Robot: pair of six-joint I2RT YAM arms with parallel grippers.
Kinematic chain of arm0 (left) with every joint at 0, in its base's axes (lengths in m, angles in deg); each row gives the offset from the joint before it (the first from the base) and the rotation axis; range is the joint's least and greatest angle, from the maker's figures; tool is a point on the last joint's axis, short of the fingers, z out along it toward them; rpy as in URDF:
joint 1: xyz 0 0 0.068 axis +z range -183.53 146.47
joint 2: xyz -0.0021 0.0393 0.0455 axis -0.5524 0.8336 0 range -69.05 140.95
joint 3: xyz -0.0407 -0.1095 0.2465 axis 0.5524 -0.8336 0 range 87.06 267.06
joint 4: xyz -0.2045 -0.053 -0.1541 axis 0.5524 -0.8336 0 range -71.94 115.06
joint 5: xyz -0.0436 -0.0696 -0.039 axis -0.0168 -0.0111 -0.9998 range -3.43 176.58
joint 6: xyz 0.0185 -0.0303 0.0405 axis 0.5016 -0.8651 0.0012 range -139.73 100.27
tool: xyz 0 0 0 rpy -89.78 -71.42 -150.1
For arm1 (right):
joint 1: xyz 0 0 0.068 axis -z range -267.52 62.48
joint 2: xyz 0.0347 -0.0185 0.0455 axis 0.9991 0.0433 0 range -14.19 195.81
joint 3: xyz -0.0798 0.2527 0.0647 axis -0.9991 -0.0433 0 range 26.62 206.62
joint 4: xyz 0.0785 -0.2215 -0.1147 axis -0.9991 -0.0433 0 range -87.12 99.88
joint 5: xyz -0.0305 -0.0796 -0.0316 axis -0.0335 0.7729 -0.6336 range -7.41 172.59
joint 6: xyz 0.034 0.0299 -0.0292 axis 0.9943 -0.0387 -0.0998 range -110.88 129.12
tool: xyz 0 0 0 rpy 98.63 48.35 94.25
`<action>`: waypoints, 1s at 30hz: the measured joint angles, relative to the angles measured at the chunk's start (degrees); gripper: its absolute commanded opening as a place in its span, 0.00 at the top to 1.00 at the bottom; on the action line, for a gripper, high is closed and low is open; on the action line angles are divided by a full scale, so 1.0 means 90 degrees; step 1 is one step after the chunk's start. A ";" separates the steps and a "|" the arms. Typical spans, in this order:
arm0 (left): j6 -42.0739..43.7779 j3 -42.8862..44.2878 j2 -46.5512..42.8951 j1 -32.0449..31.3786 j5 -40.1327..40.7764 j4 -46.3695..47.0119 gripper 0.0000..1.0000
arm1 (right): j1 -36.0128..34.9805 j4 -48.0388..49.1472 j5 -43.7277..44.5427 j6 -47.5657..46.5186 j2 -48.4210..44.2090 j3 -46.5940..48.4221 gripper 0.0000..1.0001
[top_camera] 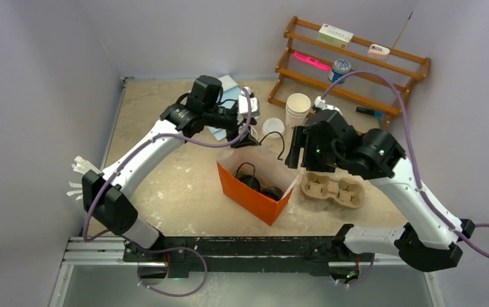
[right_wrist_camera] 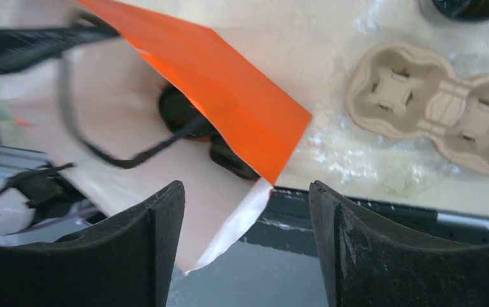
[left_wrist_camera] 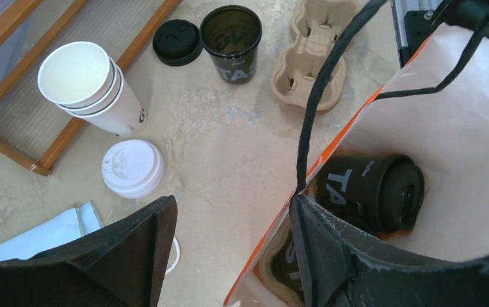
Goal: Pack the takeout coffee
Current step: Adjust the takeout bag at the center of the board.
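Seeing the left gripper (left_wrist_camera: 232, 204) and right gripper (right_wrist_camera: 245, 185) apart and empty, I judged each should pinch the rim of the orange bag (top_camera: 255, 199) squarely, avoiding the 2 cups (left_wrist_camera: 370, 188).

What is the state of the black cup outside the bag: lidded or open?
Open: the black cup shows its bare mouth; a black lid lies beside it.
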 measured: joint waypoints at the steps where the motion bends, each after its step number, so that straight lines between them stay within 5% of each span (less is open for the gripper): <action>1: 0.0129 0.0109 0.0136 0.0000 -0.0029 -0.0090 0.36 | 0.0000 -0.0007 -0.0032 0.0041 -0.0010 -0.0231 0.29; 8: 0.0549 0.0289 0.0534 0.0000 -0.0078 -0.0532 0.52 | 0.0000 -0.0039 -0.0338 0.0413 0.0136 -0.1273 0.52; 15: 0.0449 0.0192 0.0452 0.0000 0.0046 -0.0546 0.81 | 0.0000 0.0005 -0.0452 0.0738 0.0204 -0.1324 1.00; 21: -0.0255 -0.0350 -0.0134 -0.0032 0.0223 -0.0430 0.92 | 0.0002 0.0041 -0.0289 0.0588 0.0661 -0.1037 1.00; 30: -0.1940 -0.1086 -0.1411 -0.0204 0.0675 -0.0663 0.91 | 0.0406 0.0699 -0.0107 -0.0899 0.1868 -0.0209 0.97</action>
